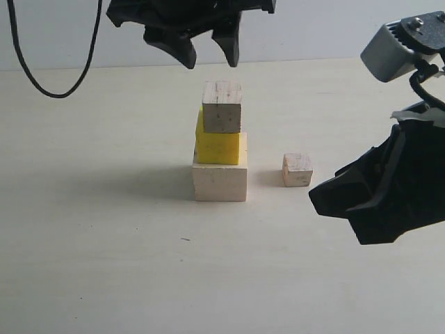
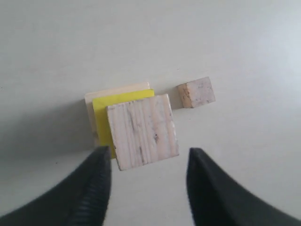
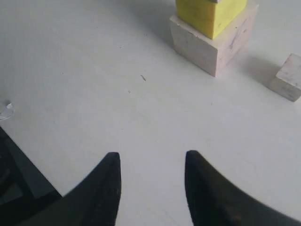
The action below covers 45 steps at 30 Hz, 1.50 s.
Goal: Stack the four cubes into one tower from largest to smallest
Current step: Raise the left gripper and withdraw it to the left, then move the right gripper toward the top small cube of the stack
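Left jaws and right jaws: matte black, each 2 curved prongs tapering to blunt tips; the left pair has ribbed inner faces. A grey camera housing with 1 silver screw tops the right wrist; a black cable loops beside the left arm.

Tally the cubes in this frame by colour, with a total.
Pale wood: 3 (large pale wooden block at the base, medium pale wooden cube on top, small pale wooden cube standing apart)
Yellow: 1 (bright yellow cube, second in the stack)
Total: 4
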Each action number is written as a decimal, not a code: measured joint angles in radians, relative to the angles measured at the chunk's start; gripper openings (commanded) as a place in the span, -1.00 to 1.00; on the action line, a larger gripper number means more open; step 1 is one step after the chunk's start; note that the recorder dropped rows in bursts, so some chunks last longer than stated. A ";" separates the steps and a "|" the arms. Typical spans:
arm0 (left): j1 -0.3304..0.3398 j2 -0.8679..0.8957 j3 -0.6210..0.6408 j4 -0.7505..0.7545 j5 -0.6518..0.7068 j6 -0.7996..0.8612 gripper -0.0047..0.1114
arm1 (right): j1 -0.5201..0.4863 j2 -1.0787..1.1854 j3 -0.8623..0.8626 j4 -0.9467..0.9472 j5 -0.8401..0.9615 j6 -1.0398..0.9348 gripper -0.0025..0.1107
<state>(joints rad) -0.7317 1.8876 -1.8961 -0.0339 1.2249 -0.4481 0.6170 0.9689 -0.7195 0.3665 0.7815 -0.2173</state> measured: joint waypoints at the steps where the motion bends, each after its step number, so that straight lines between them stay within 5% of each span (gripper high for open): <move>1: 0.000 -0.012 0.000 0.000 0.000 0.010 -0.69 | 0.000 0.000 0.000 0.000 0.000 0.000 -0.21; 3: 0.000 -0.035 0.000 0.000 0.000 0.035 -0.91 | 0.000 0.000 0.000 0.000 0.000 0.000 -0.21; 13: 0.000 -0.202 0.049 0.045 0.000 0.169 -0.92 | 0.000 0.000 0.000 -0.014 0.000 0.000 -0.21; 32: 0.032 -0.747 0.716 0.255 -0.001 0.183 -0.92 | 0.000 0.000 0.000 -0.025 -0.014 0.000 -0.21; 45: 0.062 -0.857 1.156 0.215 -0.434 0.094 -0.92 | 0.000 0.000 0.000 -0.025 -0.049 0.000 -0.28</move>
<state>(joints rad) -0.6695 1.0307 -0.7401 0.1807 0.7910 -0.3543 0.6170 0.9689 -0.7195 0.3416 0.7320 -0.2173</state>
